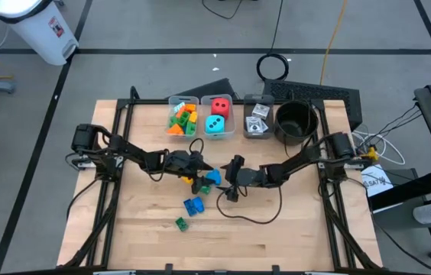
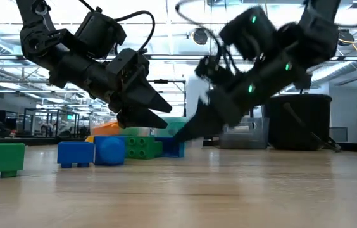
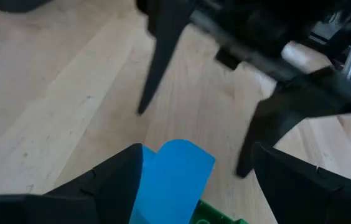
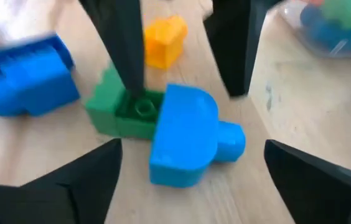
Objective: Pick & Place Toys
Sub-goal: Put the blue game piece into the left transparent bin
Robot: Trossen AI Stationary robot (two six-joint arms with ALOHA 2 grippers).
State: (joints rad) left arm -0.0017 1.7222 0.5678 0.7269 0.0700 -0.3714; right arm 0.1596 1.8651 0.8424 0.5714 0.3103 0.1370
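Wooden table (image 1: 292, 221): both claws spread, left gripper (image 1: 198, 173) and right gripper (image 1: 231, 186) crowding blue brick (image 1: 211, 178). Could bump, knocking it away.

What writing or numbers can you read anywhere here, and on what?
Nothing can be read for sure.
White bin: a red label, too small to read.
Cards in a clear bin: dark marks, too small to read.
White tag right of the table: dark print, unreadable.
Dice: only black dots, no numbers.
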